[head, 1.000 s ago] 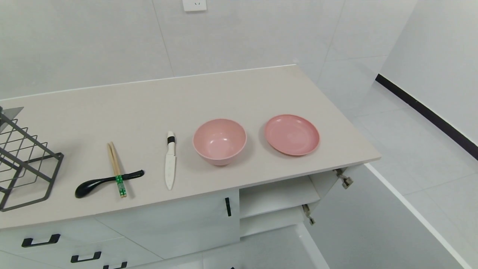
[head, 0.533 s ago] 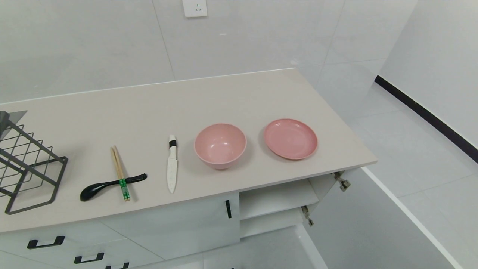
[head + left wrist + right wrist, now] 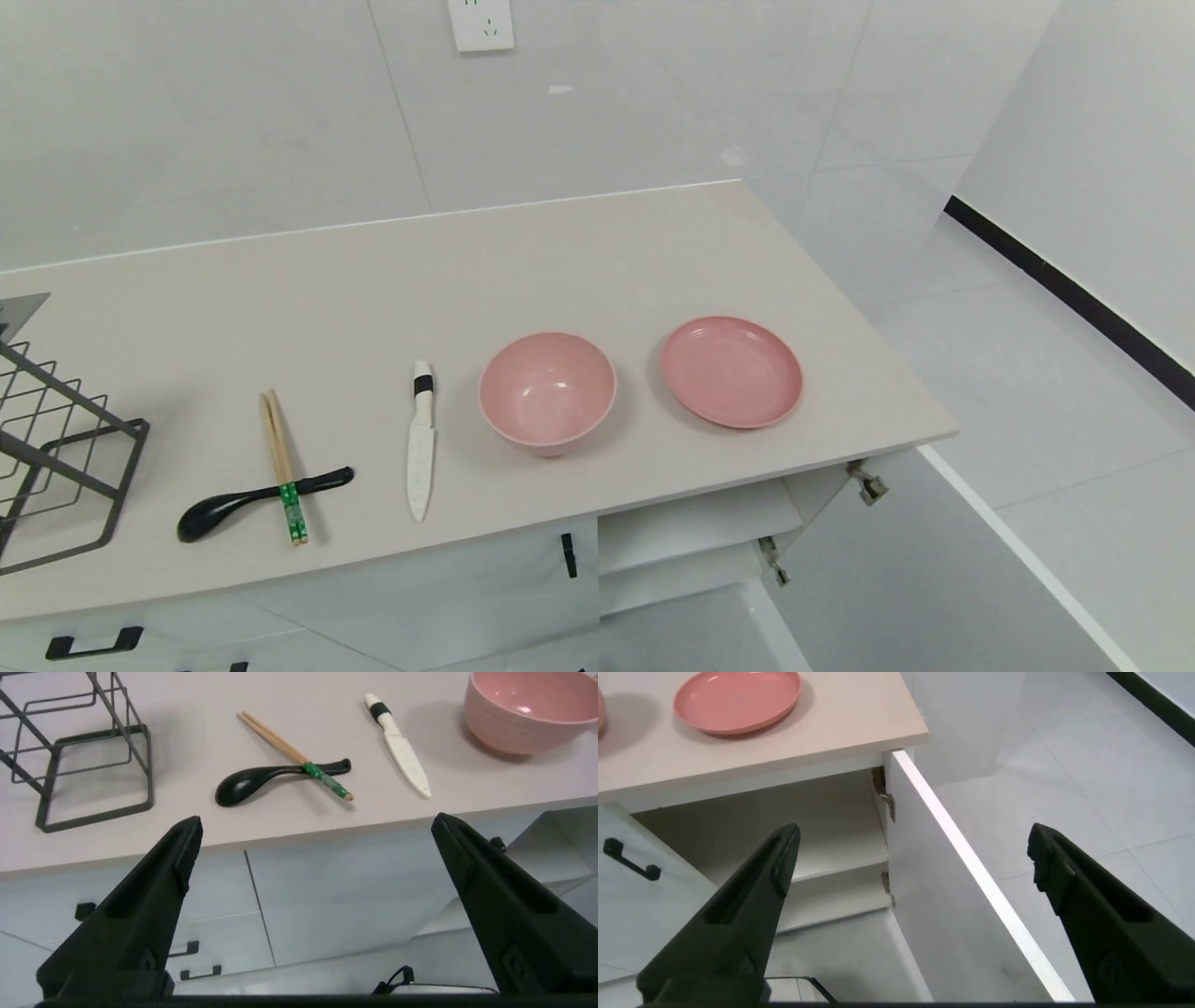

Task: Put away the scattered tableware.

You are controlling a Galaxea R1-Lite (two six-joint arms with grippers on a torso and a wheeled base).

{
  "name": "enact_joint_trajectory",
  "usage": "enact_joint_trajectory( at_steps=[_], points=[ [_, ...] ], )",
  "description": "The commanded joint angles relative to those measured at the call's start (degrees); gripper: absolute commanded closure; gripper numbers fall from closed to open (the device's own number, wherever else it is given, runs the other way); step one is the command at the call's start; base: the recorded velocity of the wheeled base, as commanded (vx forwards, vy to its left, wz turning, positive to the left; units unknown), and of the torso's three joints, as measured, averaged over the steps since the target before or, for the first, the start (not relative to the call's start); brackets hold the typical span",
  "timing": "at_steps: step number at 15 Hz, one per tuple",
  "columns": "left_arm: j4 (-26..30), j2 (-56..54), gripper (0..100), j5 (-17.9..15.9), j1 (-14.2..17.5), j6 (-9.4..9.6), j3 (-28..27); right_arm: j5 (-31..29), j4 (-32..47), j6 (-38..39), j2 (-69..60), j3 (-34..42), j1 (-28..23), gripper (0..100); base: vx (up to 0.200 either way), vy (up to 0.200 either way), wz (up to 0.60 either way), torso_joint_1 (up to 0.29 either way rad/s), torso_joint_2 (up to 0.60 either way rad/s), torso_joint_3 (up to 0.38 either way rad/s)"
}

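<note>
Left of the pink bowl [image 3: 547, 392], the left gripper [image 3: 318, 826] hangs wide open and empty before the counter [image 3: 579, 261]. Farthest left of the bowl stands a wire rack [image 3: 56, 467], then a black spoon [image 3: 252, 499] with chopsticks [image 3: 283, 467] crossed over its handle, then a white knife [image 3: 420, 453] near the bowl. The pink plate [image 3: 732, 371] lies just right of it. Farther right, the right gripper [image 3: 915, 835], spread and empty, faces the open cabinet [image 3: 785, 831].

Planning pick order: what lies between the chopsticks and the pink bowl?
The white knife, apart from both chopsticks and pink bowl; the head view shows it.
</note>
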Motion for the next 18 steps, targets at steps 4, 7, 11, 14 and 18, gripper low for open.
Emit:
enact_joint_trajectory(
  at_steps=[4,7,11,14,18],
  points=[
    [0.0,0.1,0,0.1,0.0,-0.13,0.0,0.0,0.0,0.0,0.1,0.0,0.0,0,0.05,0.0,0.0,-0.003,0.0,0.001],
    [0.0,0.1,0,0.1,0.0,-0.13,0.0,0.0,0.0,0.0,0.1,0.0,-0.1,0,0.0,0.0,0.0,0.0,0.0,0.0],
    [0.0,0.1,0,0.1,0.0,-0.13,0.0,0.0,0.0,0.0,0.1,0.0,0.0,0,0.0,0.0,0.0,0.137,-0.28,-0.128],
    [0.0,0.1,0,0.1,0.0,-0.13,0.0,0.0,0.0,0.0,0.1,0.0,0.0,0,0.0,0.0,0.0,0.103,-0.19,-0.092],
    [0.0,0.1,0,0.1,0.0,-0.22,0.0,0.0,0.0,0.0,0.1,0.0,-0.1,0,0.0,0.0,0.0,0.0,0.0,0.0]
  ],
)
